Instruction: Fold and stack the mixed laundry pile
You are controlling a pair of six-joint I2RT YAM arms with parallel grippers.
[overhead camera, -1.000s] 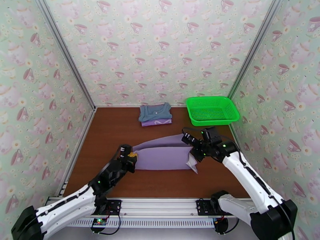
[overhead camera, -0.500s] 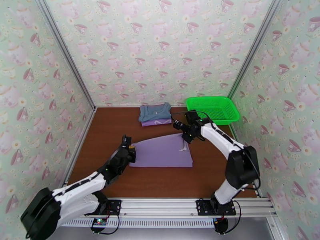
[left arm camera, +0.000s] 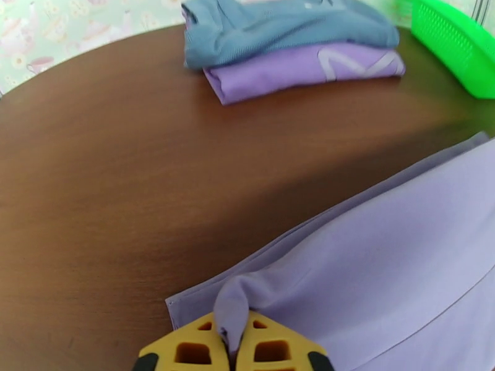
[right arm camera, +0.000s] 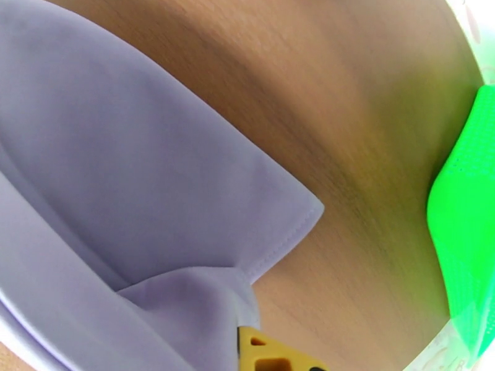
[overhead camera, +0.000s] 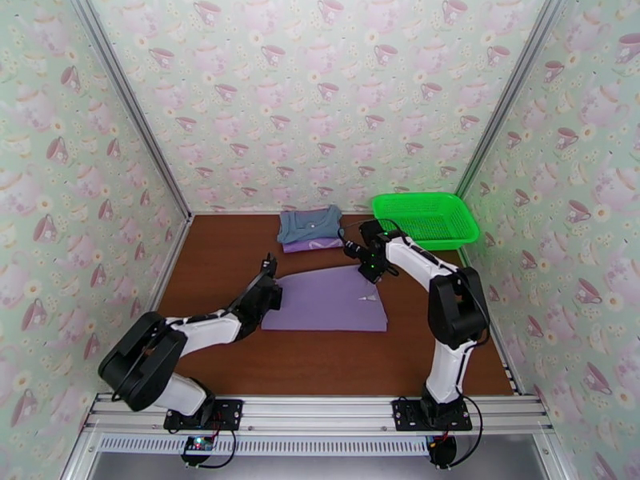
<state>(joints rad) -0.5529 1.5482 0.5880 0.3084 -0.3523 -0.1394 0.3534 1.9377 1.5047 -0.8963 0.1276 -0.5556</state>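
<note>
Top external view, and the fold is going over! A second ago the pale lavender-grey garment (overhead camera: 328, 299) was a long strip across the middle of the table (overhead camera: 216, 258) with a gripper at each end. Now both arms have swept its held edge toward the far edge, and it lies mid-table as a flatter, squarer panel. That reads as one fold nearly landed (no release yet, by my judgement).

Left gripper (overhead camera: 272, 280) sits at the panel's far left corner. The left wrist view shows its yellow fingers (left arm camera: 210, 332) pressed together on a pinch of the lavender cloth. Right gripper (overhead camera: 371, 271) is at the far right corner, clamped too. In the right wrist view the cloth bunches in against the one yellow finger (right arm camera: 250, 341) in sight.

By the far edge, the dusty blue-grey garment (overhead camera: 310, 223) rests folded on the bright purple shirt (overhead camera: 314, 245), white mark showing. That stack is near the lavender panel but apart from it. Green mesh basket (overhead camera: 424, 220) holds the far right corner, just beyond the right gripper.

Two stacked, the third mid-fold: it likely needs letting go, perhaps another fold, then a lift onto the stack.
</note>
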